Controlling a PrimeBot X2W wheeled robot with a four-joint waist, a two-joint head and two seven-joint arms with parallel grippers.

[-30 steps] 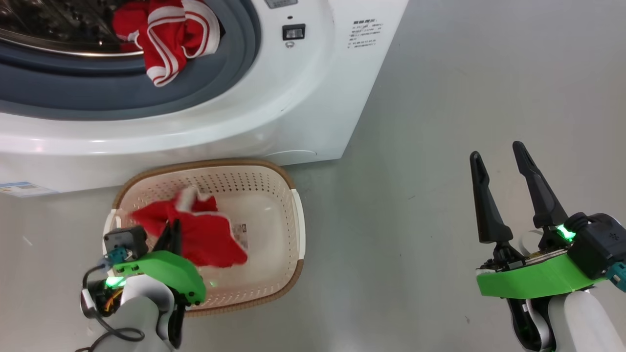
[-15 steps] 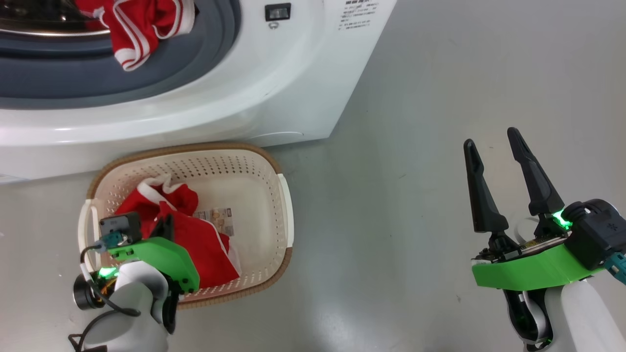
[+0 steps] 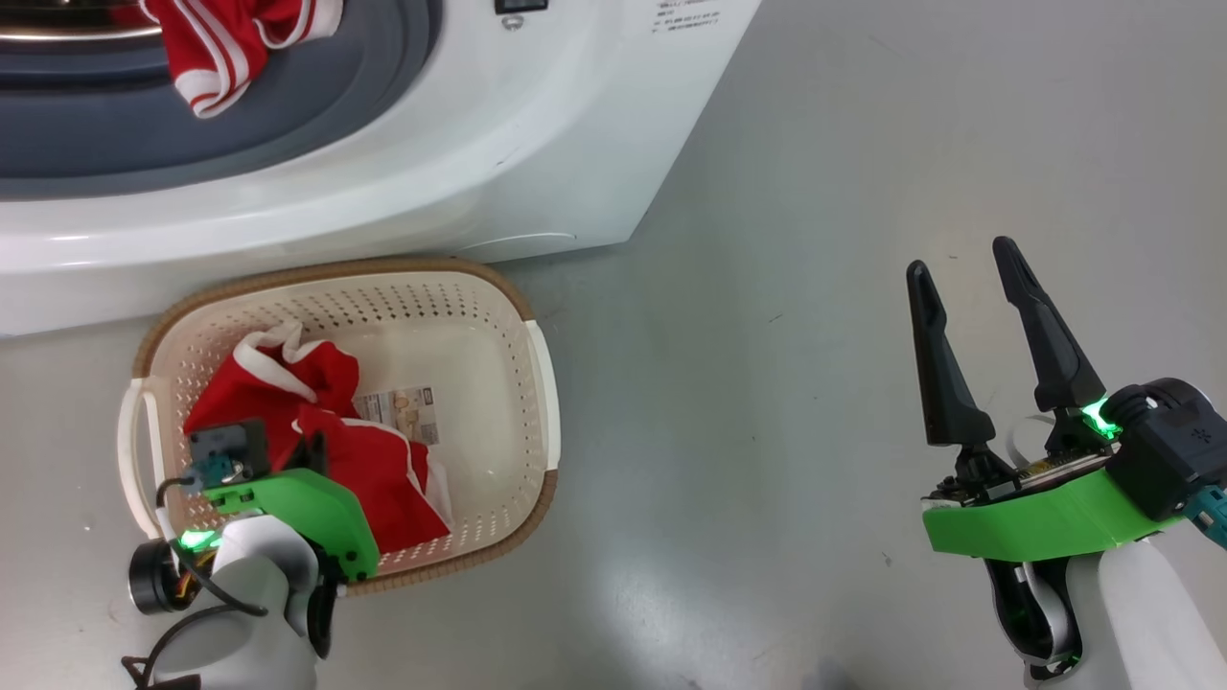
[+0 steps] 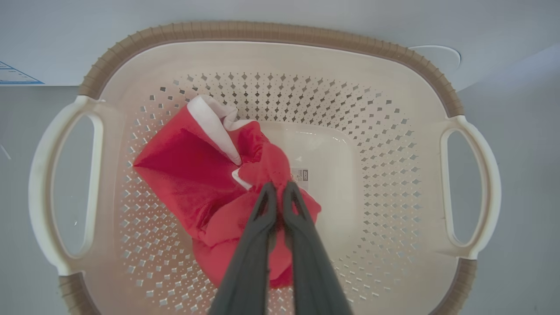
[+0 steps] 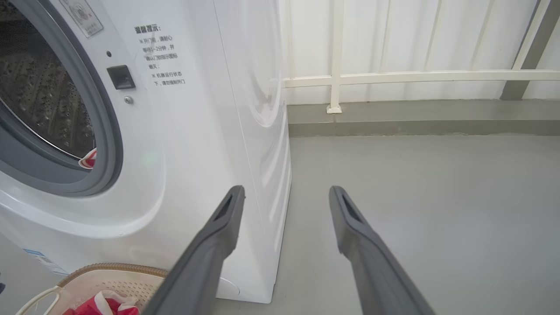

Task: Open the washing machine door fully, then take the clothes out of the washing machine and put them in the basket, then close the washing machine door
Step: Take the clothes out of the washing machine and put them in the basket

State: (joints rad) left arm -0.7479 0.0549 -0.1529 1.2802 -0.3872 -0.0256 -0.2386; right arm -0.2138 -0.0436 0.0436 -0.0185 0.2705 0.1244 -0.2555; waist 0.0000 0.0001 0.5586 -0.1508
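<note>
Left wrist view gives me the clearest look at the clothes. A red garment (image 4: 188, 175) with a white trim band lies crumpled in the basket (image 4: 271, 30). It covers the left half of the basket's bottom as that camera sees it, and one fold rests up against the perforated wall. The basket is cream, with a brown woven-look rim and a loop handle at each end. A paper sticker (image 4: 300, 175) on its bottom shows just past the cloth.

The left gripper (image 4: 278, 191) is down inside the basket. Its two dark fingers are pinched almost together, with a bunch of the red fabric caught between the tips. I read that as a closed grip on the garment.

In the head view the basket sits on the grey floor (image 3: 767, 287), just beside the foot of the white washing machine (image 3: 537, 125). I cannot tell whether the two touch. A second red garment (image 3: 230, 38), with white stripes, hangs out of the drum mouth and drapes over the grey rubber ring (image 3: 288, 125).

The right gripper (image 3: 961, 257) is well apart from the basket, out over the floor. Its fingers are spread wide with nothing between them. Its own wrist view looks past them at the machine's white side and the perforated steel drum (image 5: 39, 96).
</note>
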